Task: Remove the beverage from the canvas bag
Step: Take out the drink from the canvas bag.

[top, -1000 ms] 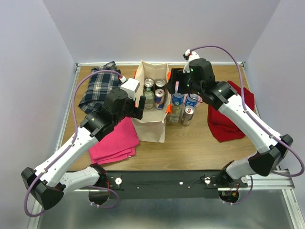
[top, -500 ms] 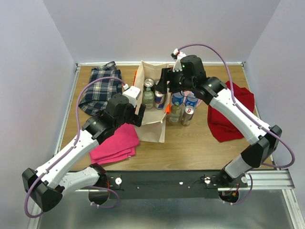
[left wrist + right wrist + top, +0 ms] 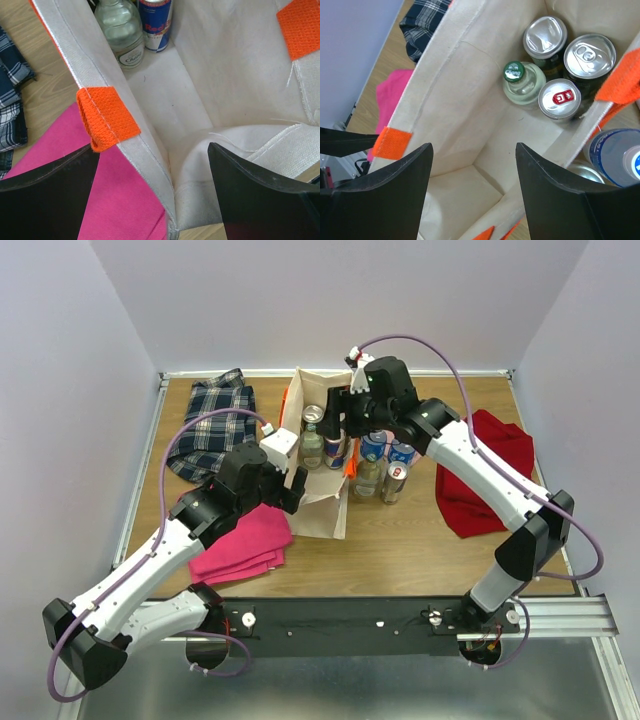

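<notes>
The beige canvas bag [image 3: 322, 512] with orange handles [image 3: 107, 117] stands open at mid-table. At its far end stand a clear green-capped bottle [image 3: 516, 76], a Red Bull can [image 3: 559, 98] and two more cans [image 3: 588, 52]. My right gripper [image 3: 474, 165] hangs open over the bag's mouth [image 3: 335, 422], nothing between its fingers. The drinks lie ahead of its fingertips. My left gripper [image 3: 152, 170] is wide open at the bag's near left corner [image 3: 292, 488]. The bag's left wall [image 3: 135, 140] runs between its fingers, untouched.
Several cans and bottles [image 3: 385, 465] stand on the table just right of the bag. A folded pink cloth [image 3: 240, 540] lies left of the bag, a plaid cloth [image 3: 210, 425] at the far left, and a red cloth [image 3: 490, 475] on the right.
My right gripper has swung left, from above the drinks beside the bag to over the bag's mouth, its jaws narrowing slightly. The left arm has drawn back a little toward the bag's near corner.
</notes>
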Robot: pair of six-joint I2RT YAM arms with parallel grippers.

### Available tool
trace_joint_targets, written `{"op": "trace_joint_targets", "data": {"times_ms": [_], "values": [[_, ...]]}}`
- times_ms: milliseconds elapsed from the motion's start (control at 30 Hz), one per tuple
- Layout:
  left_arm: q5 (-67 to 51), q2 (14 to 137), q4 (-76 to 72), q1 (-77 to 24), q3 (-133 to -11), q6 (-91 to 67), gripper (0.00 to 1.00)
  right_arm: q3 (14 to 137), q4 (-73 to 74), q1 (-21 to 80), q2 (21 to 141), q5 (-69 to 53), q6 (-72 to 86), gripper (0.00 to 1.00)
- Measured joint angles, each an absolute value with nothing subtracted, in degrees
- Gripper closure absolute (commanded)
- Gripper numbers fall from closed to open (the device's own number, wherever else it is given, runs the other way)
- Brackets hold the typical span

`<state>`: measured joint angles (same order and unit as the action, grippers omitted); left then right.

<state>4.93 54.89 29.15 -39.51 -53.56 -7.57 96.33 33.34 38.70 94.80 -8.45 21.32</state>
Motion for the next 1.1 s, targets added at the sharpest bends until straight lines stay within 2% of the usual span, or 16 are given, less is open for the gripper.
{"op": "trace_joint_targets", "data": {"times_ms": [200,600,1100], "values": [[3.36,55.7,28.36,-39.64,-53.56,-6.87,0.01,98.5,33.01,38.94,95.46,-9.17,20.93,0.27],[3.05,56.6,27.9,-40.03,-53.56,-6.42,0.01,101.62,35.7,38.96,107.68,-5.82,22.35,0.26],[11.57,56.93,28.18,-40.25,-54.72,-10.39,0.01,110.85,38.41,39.51,112.31,-4.25,20.84,0.28]]}}
